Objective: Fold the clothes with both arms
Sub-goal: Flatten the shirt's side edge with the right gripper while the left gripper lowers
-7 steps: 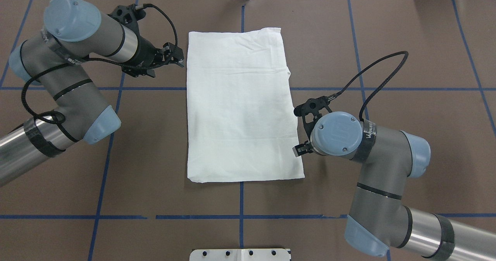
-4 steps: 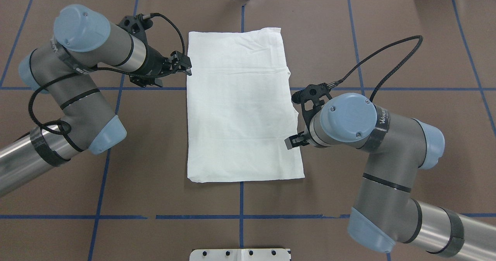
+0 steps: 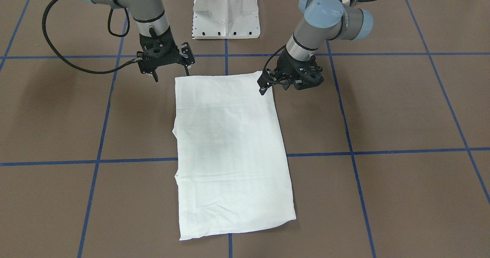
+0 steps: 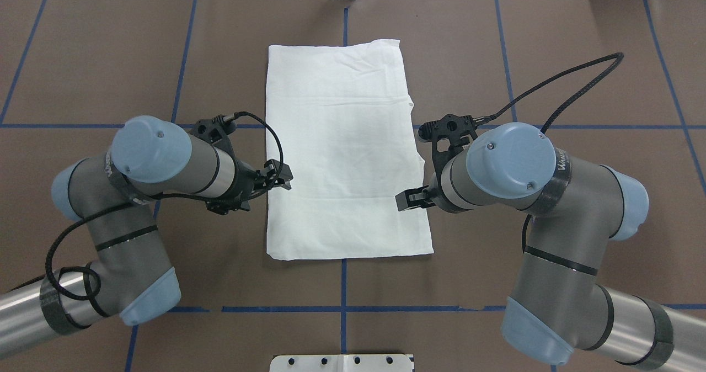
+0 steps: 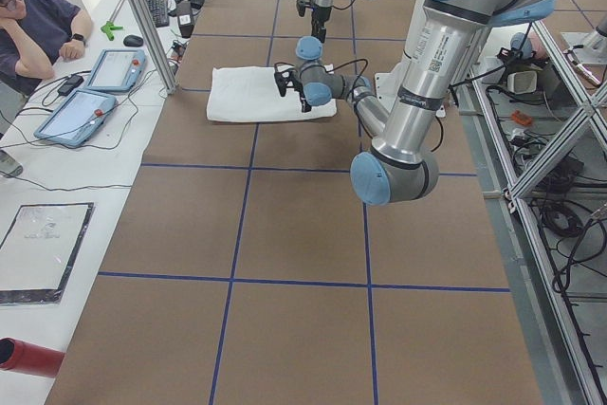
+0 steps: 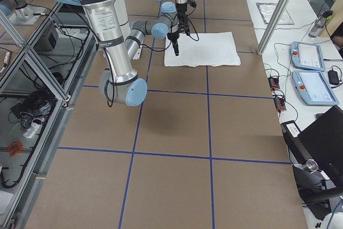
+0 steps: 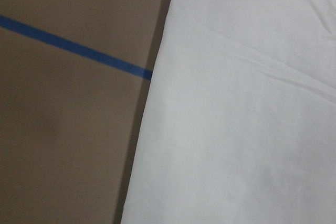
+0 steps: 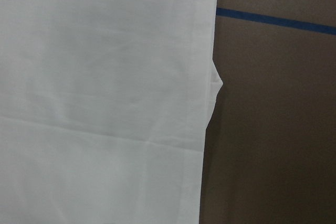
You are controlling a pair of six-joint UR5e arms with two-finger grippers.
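Having moved robotward, left gripper [image 4: 280, 174] overhangs the T-shirt [image 4: 342, 140] edge.

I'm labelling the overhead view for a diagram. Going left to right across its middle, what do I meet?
In order: left arm → left gripper at the shirt's edge → white T-shirt → right gripper at the opposite edge → right arm.
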